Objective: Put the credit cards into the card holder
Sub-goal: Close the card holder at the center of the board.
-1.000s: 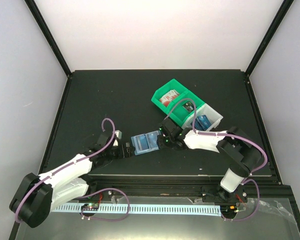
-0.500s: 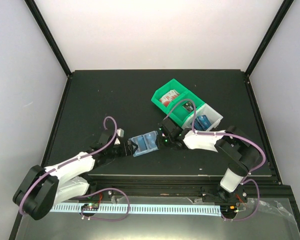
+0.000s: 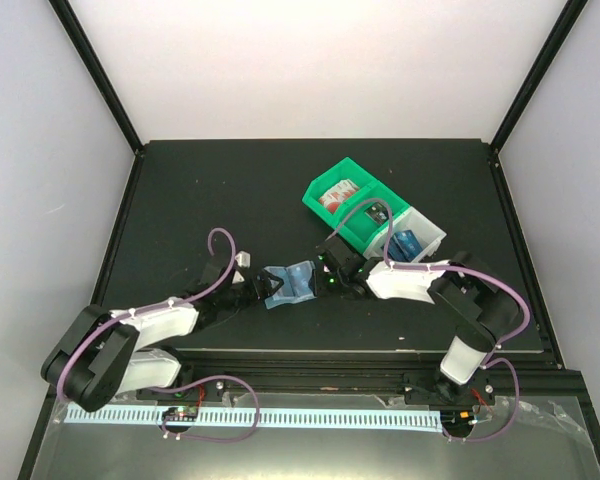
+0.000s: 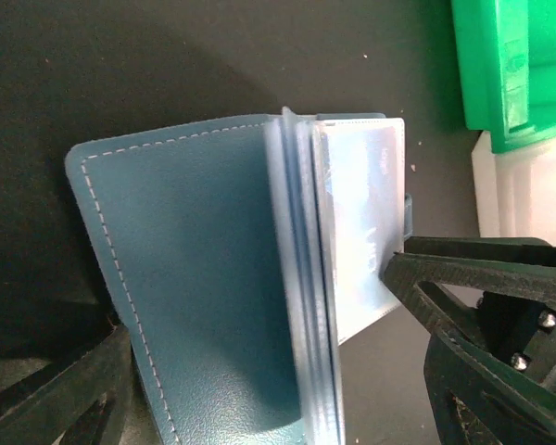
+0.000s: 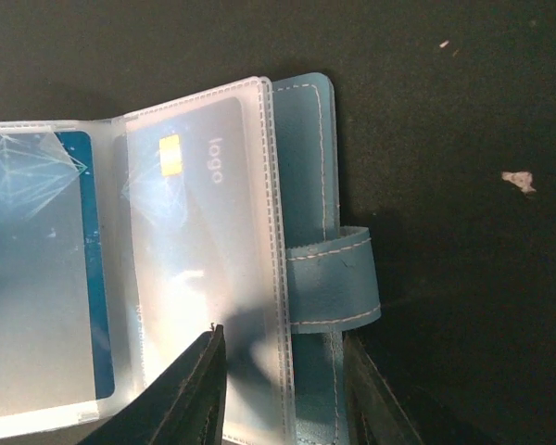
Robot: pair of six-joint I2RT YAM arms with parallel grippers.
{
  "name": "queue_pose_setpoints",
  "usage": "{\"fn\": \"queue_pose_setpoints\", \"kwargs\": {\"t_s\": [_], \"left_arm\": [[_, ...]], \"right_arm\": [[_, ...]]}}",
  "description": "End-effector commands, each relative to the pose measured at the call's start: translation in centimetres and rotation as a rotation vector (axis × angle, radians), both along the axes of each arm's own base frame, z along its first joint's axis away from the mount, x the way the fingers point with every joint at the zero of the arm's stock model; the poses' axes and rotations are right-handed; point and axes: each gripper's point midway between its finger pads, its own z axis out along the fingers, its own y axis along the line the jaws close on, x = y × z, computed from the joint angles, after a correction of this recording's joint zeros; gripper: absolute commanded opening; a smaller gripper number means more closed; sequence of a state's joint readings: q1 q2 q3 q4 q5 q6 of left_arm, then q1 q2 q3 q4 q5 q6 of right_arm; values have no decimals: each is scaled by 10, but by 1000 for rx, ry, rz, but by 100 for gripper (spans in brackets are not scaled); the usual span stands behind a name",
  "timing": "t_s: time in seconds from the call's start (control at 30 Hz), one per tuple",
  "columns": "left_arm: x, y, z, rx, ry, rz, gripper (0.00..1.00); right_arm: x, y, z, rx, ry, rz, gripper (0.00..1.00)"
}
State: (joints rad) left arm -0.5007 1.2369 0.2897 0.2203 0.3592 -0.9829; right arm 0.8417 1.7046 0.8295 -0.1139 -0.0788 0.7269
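Card holder (image 3: 288, 283) (credit cards (image 5: 195, 232) sleeved) is straddled by the spread-jawed left gripper (image 3: 255, 292), the right gripper's (image 5: 280, 338) grip cannot be told; folding shut seems called for.

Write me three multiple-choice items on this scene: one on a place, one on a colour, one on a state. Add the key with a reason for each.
1. Where on the table is the card holder?
A. at the far left corner
B. between the left arm's fingers and the right arm's fingers
C. hanging over the near edge

2. What colour is the bin beside the white bin?
A. green
B. red
C. yellow

3. How is the card holder's snap tab?
A. fastened shut
B. torn off
C. unfastened, with the holder open

Key: 1 B, the top view shows it between the two arms' tips. 2 A, its walls are plainly green. 3 C, the tab lies loose and the clear sleeves show.
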Motion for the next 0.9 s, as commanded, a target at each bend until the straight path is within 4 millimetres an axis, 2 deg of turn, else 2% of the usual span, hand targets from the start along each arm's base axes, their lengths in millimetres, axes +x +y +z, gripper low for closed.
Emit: {"fn": "queue_pose_setpoints", "kwargs": {"t_s": [0.0, 0.23, 0.43, 0.6, 0.87], "left_arm": [[-9, -12, 8, -89, 9, -44, 86], [-4, -22, 43, -146, -151, -112, 85], [-9, -31, 59, -191, -210, -190, 86], [-12, -34, 58, -195, -211, -222, 85], [-15, -36, 41, -173, -158, -245, 85]], "right_arm": [[-26, 2, -27, -8, 110, 40, 37], [-27, 8, -26, 9, 117, 58, 36], [-33, 20, -25, 46, 125, 93, 37], [-38, 31, -23, 70, 129, 122, 37], [-41, 39, -22, 82, 129, 132, 37]]}}
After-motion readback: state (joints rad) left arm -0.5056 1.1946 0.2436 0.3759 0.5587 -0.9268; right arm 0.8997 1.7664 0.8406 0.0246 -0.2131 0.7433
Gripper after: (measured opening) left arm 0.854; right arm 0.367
